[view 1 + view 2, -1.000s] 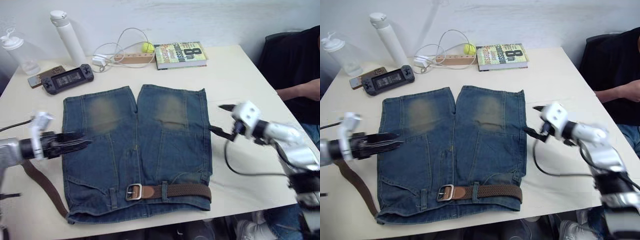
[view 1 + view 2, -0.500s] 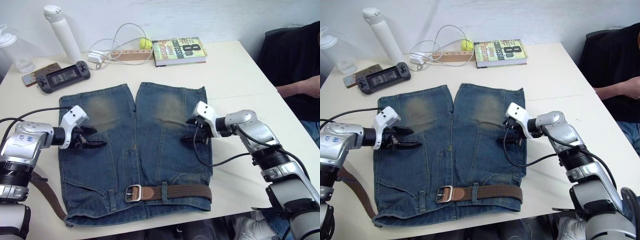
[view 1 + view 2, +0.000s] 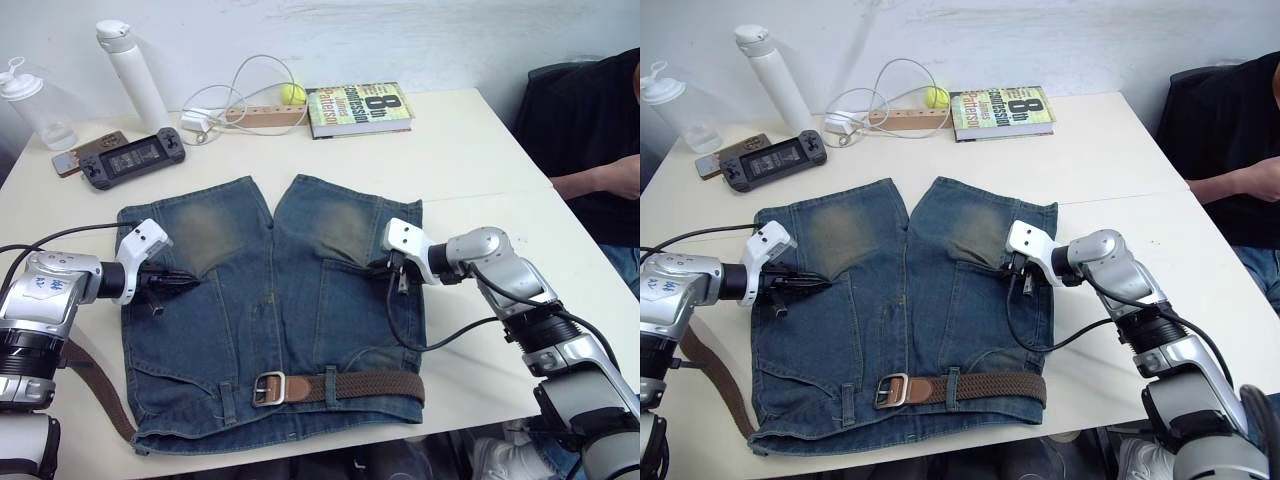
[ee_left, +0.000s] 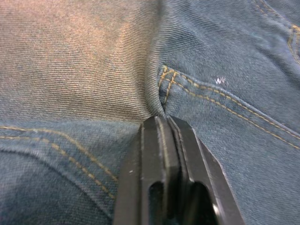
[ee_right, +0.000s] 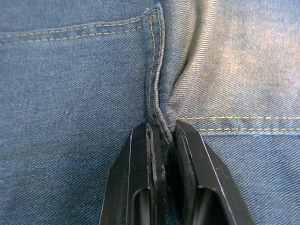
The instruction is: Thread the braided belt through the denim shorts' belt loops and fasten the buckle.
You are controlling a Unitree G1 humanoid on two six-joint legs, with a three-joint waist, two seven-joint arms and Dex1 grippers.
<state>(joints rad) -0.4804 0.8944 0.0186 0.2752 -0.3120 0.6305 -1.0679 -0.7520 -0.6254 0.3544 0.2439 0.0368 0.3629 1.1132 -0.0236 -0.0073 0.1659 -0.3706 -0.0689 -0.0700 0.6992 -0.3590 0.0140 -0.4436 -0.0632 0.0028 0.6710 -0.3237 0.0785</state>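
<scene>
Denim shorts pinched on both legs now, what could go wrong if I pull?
Both the left gripper and right gripper are shut on small folds of the denim shorts; a pull may slip off. The braided belt trails onto the table at the robot's left, so dragging could pull it from the belt loops.

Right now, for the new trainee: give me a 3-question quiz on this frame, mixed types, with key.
1. True or false: the left gripper is shut on the braided belt.
2. What does the right gripper pinch? A) denim shorts B) book C) buckle
3. Fill in: the loose end of the belt trails off the shorts' ___ side.

Key: 1 false, it pinches denim; 2 A; 3 left.
</scene>
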